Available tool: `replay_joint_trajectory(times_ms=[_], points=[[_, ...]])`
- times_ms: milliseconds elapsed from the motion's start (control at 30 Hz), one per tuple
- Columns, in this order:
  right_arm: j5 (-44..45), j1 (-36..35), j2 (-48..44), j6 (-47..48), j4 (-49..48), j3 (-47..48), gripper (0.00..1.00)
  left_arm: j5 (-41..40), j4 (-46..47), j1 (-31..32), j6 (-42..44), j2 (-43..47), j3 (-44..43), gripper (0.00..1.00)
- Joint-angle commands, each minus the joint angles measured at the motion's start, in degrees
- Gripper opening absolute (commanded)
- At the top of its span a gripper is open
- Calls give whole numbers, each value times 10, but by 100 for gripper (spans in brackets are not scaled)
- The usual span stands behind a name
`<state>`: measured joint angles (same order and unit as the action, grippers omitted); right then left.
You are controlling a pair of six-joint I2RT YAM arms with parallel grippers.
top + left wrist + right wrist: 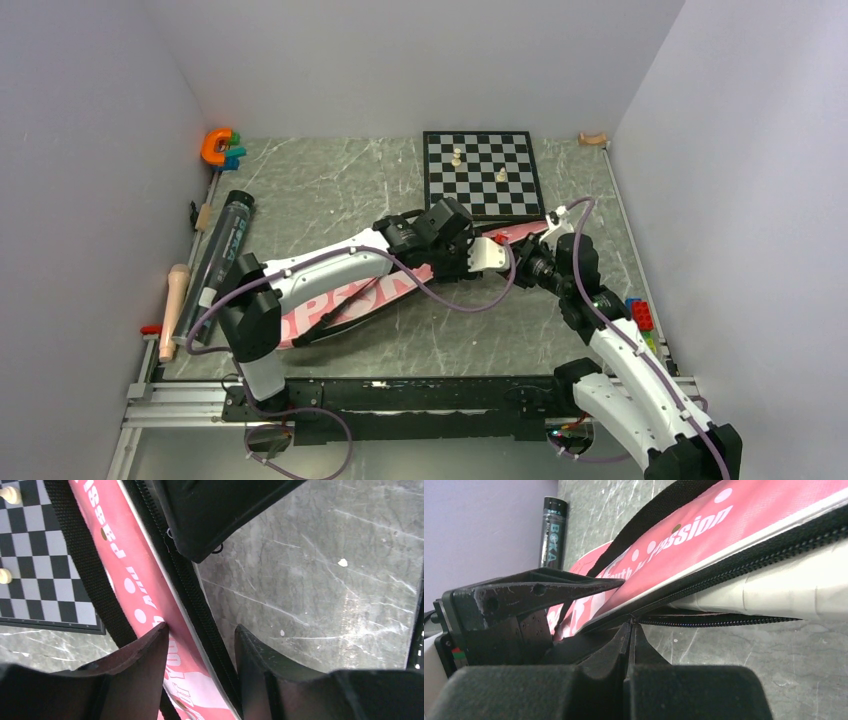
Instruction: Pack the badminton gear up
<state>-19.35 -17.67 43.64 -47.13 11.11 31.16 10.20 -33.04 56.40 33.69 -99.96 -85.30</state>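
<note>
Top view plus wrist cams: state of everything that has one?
bag: lying on the table, right part raised
zip: partly open, white handle showing inside
left hand: open, straddling the bag's zip edge
right hand: shut, seemingly pinching the zip
tube: lying flat at the left side
chessboard: flat, two pieces upright

The long pink fabric bag carries large white letters "SPOR" in the top view; the rest of the word is covered. In the right wrist view the bag shows white lettering "outh & Passion". In the left wrist view the bag shows "Passi", cut off at the edge. The long black tube carries the brand "BOKA" twice, small at its top and larger along its side.
</note>
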Motion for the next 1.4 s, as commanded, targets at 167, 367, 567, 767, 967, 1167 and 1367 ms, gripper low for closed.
replay_joint_trajectory(times_ms=[167,367,567,767,967,1167,1367], points=[[-3,-10,-33,-24,-30,43,0,-99,46,26,28,-3,-8,43],[3,-11,-32,-25,-3,62,0,-134,52,34,46,11,-16,12],[12,-11,-13,-9,25,116,26,-36,-45,2,3,20,-104,0],[42,-11,-2,37,93,205,58,79,-97,-53,-32,32,-164,0],[102,-11,-29,79,142,291,55,258,-131,-130,-76,39,-227,0],[261,-10,-15,119,205,398,20,354,-168,-162,-64,62,-243,0],[363,-7,42,137,242,470,0,406,-172,-189,-62,97,-214,0]])
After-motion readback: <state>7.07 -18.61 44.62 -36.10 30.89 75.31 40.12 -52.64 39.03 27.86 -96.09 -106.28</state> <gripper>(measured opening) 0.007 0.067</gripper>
